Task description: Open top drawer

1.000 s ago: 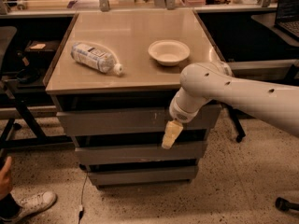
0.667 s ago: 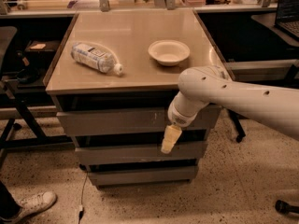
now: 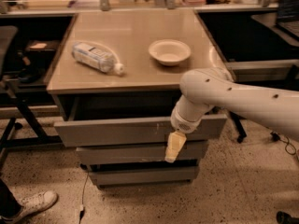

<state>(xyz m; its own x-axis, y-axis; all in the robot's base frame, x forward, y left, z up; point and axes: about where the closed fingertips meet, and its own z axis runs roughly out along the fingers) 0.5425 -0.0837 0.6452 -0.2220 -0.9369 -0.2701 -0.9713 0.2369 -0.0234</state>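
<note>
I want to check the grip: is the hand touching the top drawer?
Cannot tell. In the camera view the hand hangs in front of the top drawer at its lower edge; no contact or gap shows.

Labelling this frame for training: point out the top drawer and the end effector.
top drawer [image 3: 117, 131]: camera view, left half of its front panel.
end effector [image 3: 171, 157]: camera view, its tip, before the middle drawer front [image 3: 121, 153].
</note>
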